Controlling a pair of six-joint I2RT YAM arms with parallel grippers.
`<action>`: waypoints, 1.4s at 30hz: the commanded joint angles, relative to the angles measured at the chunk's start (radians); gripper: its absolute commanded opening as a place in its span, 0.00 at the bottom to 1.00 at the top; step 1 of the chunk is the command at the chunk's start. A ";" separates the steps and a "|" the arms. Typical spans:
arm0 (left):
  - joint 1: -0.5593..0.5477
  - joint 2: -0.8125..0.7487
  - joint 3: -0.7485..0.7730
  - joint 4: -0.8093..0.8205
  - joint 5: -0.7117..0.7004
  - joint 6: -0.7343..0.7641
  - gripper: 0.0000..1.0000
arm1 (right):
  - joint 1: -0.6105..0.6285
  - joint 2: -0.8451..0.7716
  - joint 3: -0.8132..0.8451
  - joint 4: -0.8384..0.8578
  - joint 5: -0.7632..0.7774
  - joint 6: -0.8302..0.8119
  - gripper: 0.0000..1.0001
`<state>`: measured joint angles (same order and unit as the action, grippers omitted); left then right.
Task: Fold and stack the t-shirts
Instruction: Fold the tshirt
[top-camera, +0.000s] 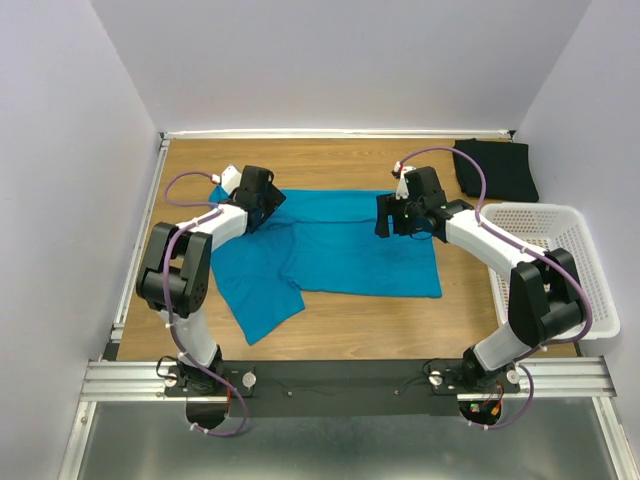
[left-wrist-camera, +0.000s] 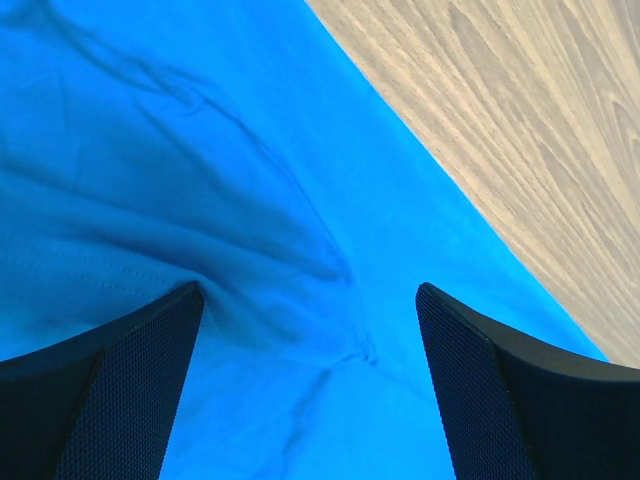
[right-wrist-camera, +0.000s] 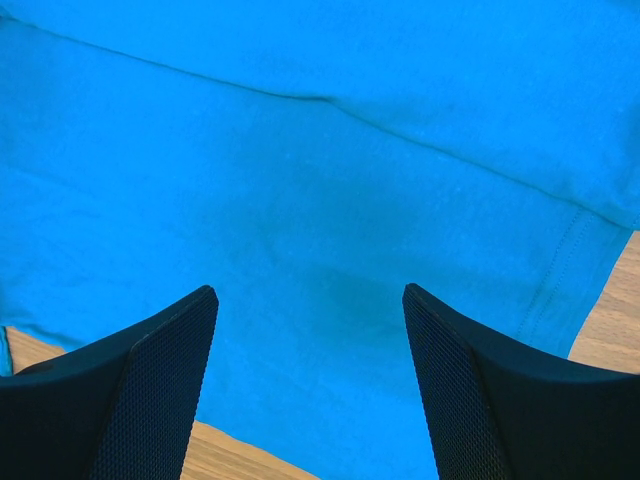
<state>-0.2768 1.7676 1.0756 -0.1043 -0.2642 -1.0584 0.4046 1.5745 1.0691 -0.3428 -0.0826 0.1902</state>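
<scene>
A teal-blue t-shirt (top-camera: 330, 252) lies partly spread on the wooden table, one sleeve trailing toward the front left. A black t-shirt (top-camera: 496, 168) lies folded at the back right corner. My left gripper (top-camera: 262, 207) is over the blue shirt's back left part, and in the left wrist view it (left-wrist-camera: 310, 300) stands open just above wrinkled blue cloth (left-wrist-camera: 250, 200). My right gripper (top-camera: 392, 217) hovers over the shirt's back right part. Its wrist view shows it (right-wrist-camera: 310, 295) open above smooth blue cloth (right-wrist-camera: 320, 150) near a hem.
A white perforated basket (top-camera: 556, 262) stands at the right edge of the table, beside the right arm. Bare wood (top-camera: 380, 320) shows in front of the shirt. A metal rail (top-camera: 140, 250) runs along the table's left side.
</scene>
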 joint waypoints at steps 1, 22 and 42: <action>0.002 0.059 0.035 0.011 -0.035 0.032 0.96 | -0.001 0.004 0.012 -0.015 0.018 -0.005 0.83; 0.033 0.139 0.170 0.009 0.014 0.202 0.96 | 0.287 0.429 0.448 0.177 -0.270 -0.150 0.33; 0.163 -0.357 -0.177 -0.208 -0.010 0.216 0.99 | 0.344 0.488 0.378 0.136 -0.151 -0.049 0.49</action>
<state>-0.1104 1.4731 0.9627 -0.2077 -0.2558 -0.8608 0.7368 2.1868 1.5551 -0.1596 -0.2970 0.0948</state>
